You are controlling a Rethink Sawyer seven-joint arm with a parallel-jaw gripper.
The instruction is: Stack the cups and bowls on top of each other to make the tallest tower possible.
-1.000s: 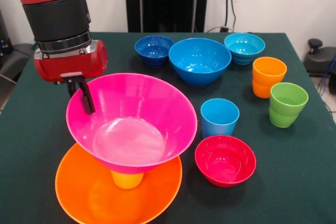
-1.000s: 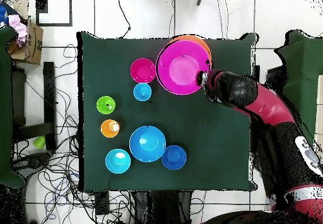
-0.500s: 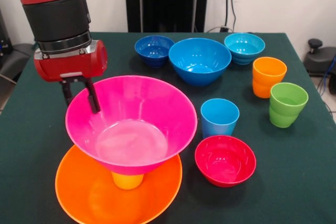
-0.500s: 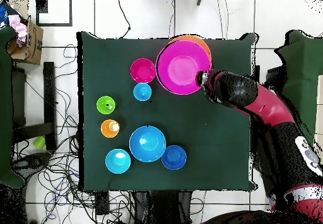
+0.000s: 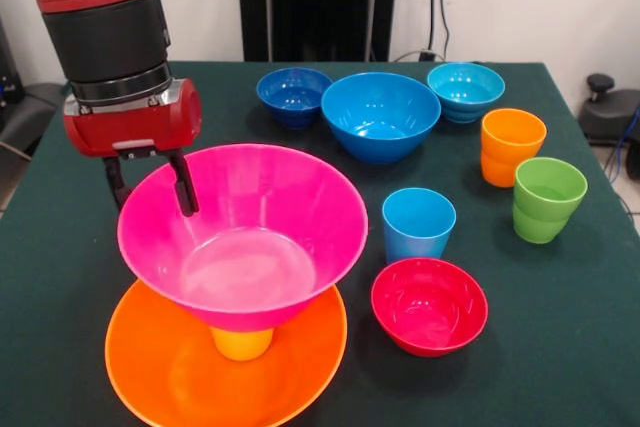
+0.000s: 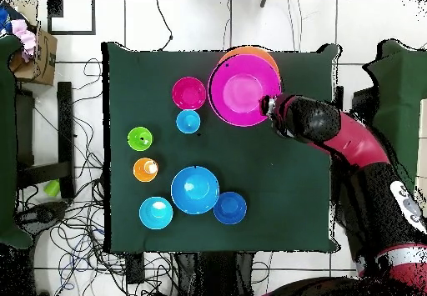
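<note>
– While the large pink bowl (image 5: 243, 237) sits on the yellow cup (image 5: 241, 342), inside the large orange bowl (image 5: 225, 362), where's the gripper (image 5: 150, 187)?
– Straddling the pink bowl's rim, one finger inside, one outside; it is open, not pinching.
– Best release?
– The fingers are already open; lift them clear of the rim. The light-blue cup (image 5: 418, 224) waits just beside the pink bowl.

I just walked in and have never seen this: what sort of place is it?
Probably a robotics lab: a red and black robot arm works over a dark green cloth-covered table, loose cables sprawl across the white tiled floor, and a cardboard box sits aside.
</note>
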